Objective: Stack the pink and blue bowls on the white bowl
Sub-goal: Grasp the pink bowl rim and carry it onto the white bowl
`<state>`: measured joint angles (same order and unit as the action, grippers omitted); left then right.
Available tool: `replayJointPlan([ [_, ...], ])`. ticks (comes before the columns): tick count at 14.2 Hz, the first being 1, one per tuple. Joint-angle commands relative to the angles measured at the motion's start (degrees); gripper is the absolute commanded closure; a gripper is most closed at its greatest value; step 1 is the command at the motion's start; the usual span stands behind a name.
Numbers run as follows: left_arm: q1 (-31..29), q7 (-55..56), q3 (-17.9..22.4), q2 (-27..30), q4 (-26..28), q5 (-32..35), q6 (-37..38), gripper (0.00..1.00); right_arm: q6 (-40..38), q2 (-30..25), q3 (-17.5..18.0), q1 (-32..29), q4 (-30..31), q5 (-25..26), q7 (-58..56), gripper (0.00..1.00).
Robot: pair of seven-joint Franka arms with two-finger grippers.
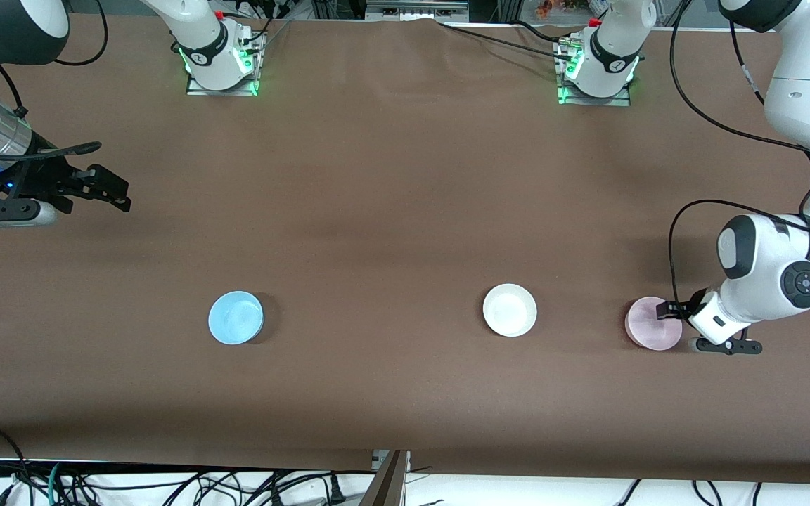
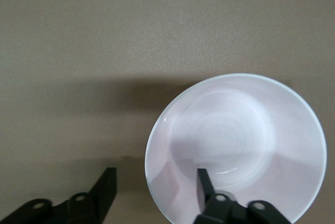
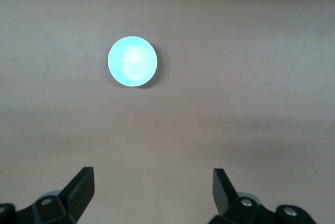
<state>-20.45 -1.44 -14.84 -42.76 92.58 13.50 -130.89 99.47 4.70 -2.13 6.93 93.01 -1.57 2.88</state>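
The pale pink bowl (image 1: 647, 325) stands toward the left arm's end of the table. My left gripper (image 1: 672, 318) is low at its rim and open. In the left wrist view the pink bowl (image 2: 235, 135) is close up, and the gripper (image 2: 156, 174) straddles the rim, one finger inside the bowl and one outside. The white bowl (image 1: 510, 309) stands beside the pink one, toward the middle. The sky blue bowl (image 1: 235, 318) stands toward the right arm's end and shows small in the right wrist view (image 3: 132, 60). My right gripper (image 1: 106, 191) waits, open and empty, up over that end (image 3: 153, 174).
The brown table cloth (image 1: 391, 211) carries only the three bowls, in one row. The arms' bases (image 1: 222, 63) stand along the table edge farthest from the camera. Cables hang at the table edge nearest the camera.
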Motion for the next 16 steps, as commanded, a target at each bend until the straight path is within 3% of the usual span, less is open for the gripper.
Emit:
replayJointPlan([
  [1, -0.83, 0.29, -0.46, 1.18, 1.72, 1.88, -0.95, 0.5, -0.33, 0.22, 0.2, -0.34, -1.07, -0.37, 0.02, 0.0],
  [3, -0.56, 0.91, -0.46, 1.45, 1.72, 1.88, -0.51, 0.63, -0.33, 0.22, 0.2, -0.34, -1.07, -0.37, 0.02, 0.0],
  [6, -0.38, 0.91, -0.54, 1.71, 1.64, 1.88, 0.54, 0.94, -0.33, 0.22, 0.2, -0.34, -1.07, -0.37, 0.02, 0.0],
  [7, -0.3, 1.0, -0.55, 1.97, 1.64, 1.88, 0.72, 1.0, -0.33, 0.22, 0.2, -0.34, -1.07, -0.37, 0.02, 0.0],
  [11, -0.3, 5.9, -1.51, 3.38, 1.64, 1.09, 4.3, 1.0, -0.33, 0.22, 0.2, -0.34, -1.07, -0.37, 0.02, 0.0],
  [16, 1.02, 21.7, -11.25, 7.6, 0.58, 1.17, 14.07, 1.0, -0.33, 0.22, 0.2, -0.34, -1.07, -0.37, 0.02, 0.0],
])
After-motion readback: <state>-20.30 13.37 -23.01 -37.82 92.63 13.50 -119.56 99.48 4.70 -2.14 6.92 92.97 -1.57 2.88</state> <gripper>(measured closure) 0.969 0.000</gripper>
